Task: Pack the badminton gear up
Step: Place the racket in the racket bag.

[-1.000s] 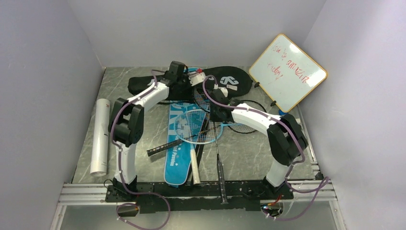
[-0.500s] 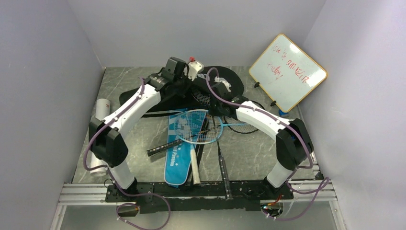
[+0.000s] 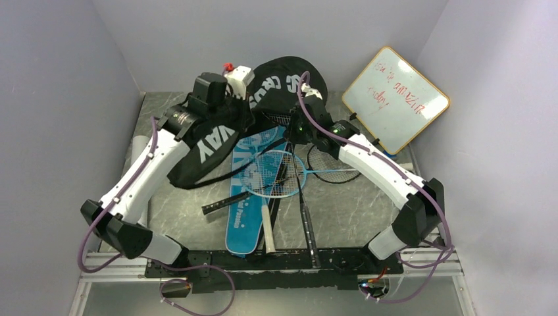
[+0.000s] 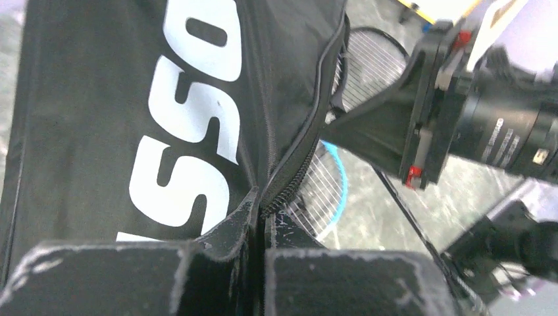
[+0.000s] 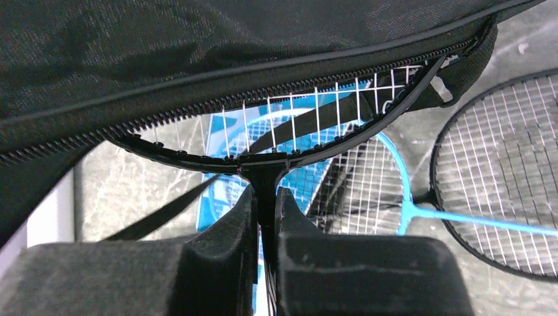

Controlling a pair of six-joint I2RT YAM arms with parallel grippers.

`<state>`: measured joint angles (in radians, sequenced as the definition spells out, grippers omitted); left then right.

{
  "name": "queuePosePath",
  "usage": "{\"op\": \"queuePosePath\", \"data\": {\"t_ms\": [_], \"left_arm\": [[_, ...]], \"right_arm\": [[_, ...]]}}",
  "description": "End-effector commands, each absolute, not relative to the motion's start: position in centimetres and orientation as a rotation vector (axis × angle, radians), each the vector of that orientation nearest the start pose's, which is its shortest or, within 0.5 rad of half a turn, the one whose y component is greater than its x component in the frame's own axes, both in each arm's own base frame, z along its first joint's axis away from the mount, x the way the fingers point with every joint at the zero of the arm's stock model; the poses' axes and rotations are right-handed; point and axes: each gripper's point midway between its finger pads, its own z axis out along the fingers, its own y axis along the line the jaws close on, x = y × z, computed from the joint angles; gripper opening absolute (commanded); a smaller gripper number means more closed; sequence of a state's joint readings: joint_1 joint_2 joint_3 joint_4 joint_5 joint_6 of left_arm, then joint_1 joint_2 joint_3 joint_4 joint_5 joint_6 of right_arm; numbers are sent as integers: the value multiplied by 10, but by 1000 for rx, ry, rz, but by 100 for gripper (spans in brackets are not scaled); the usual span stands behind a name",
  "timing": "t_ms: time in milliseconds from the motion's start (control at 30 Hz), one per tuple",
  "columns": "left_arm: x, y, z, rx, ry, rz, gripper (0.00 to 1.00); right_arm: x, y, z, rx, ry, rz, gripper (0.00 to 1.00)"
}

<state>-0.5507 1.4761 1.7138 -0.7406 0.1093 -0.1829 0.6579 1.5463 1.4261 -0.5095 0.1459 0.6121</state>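
Nearest the arm bases, at about 6 o'clock over the near edge of the grey marbled table [image 3: 355,210], hangs the grip end of a thin black-framed racket [image 3: 307,230], its shaft running away toward 12. Just left of it a flat blue racket-shaped bag with white lettering [image 3: 240,227] lies lengthwise. A light-blue-framed racket [image 3: 263,172] rests with its head across the bag's far end, its shaft pointing toward 3 o'clock over a second dark-framed racket head [image 3: 332,164]. Just past centre, the right gripper [image 5: 264,204] is pinched narrow on the black-framed racket where shaft meets head. Its wrist view shows most of that head tucked under the open zip edge of the black racket-shaped fabric bag with white lettering [image 3: 217,141]. At about 11 o'clock the left gripper [image 4: 260,220] is clamped tight on that zip edge, holding the bag up off the table with its mouth toward the racket. Farthest back, at 2 o'clock, an orange-rimmed whiteboard [image 3: 395,99] leans on the wall. The step in hand looks like sliding the black-framed racket head-first into the black bag. Next, I judge, the right arm must push along the shaft line toward 12 while the left keeps the opening taut, since the frame could snag on the zip teeth.
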Motion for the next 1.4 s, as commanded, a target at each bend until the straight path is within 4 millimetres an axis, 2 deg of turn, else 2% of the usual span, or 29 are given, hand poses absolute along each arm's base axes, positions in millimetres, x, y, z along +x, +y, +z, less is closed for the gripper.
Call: {"op": "queuePosePath", "data": {"t_ms": [0, 167, 300, 433, 500, 567, 700, 800, 867, 967, 1033, 1133, 1233, 1367], "left_arm": [[286, -265, 320, 443, 2183, -898, 5], [248, -281, 318, 417, 2174, -1186, 5], [223, -293, 338, 422, 2108, -1423, 5], [211, -293, 364, 415, 2054, -1502, 5], [206, -290, 369, 403, 2045, -1511, 5], [202, -289, 361, 377, 2061, -1512, 5], [190, -297, 314, 330, 2140, -1583, 5], [184, -302, 273, 319, 2222, -1570, 5], [186, -302, 254, 333, 2272, -1518, 5], [192, -302, 248, 369, 2304, -1466, 5], [195, -305, 254, 393, 2290, -1469, 5], [200, -310, 260, 406, 2275, -1486, 5], [199, -314, 267, 417, 2261, -1527, 5], [193, -311, 272, 425, 2255, -1538, 5]], "right_arm": [[357, 245, 251, 182, 2199, 506, 0], [355, 232, 257, 259, 2154, 487, 0], [359, 235, 262, 277, 2125, 511, 0], [363, 238, 275, 221, 2108, 503, 0], [364, 237, 271, 197, 2125, 476, 0], [362, 236, 256, 208, 2162, 456, 0], [347, 246, 215, 311, 2238, 564, 0], [333, 265, 206, 355, 2238, 684, 0], [324, 274, 200, 381, 2244, 664, 0], [311, 288, 191, 440, 2272, 613, 0], [300, 296, 182, 522, 2295, 610, 0], [295, 302, 173, 648, 2279, 677, 0], [300, 295, 171, 752, 2206, 709, 0], [325, 273, 179, 808, 2124, 655, 0]]}}
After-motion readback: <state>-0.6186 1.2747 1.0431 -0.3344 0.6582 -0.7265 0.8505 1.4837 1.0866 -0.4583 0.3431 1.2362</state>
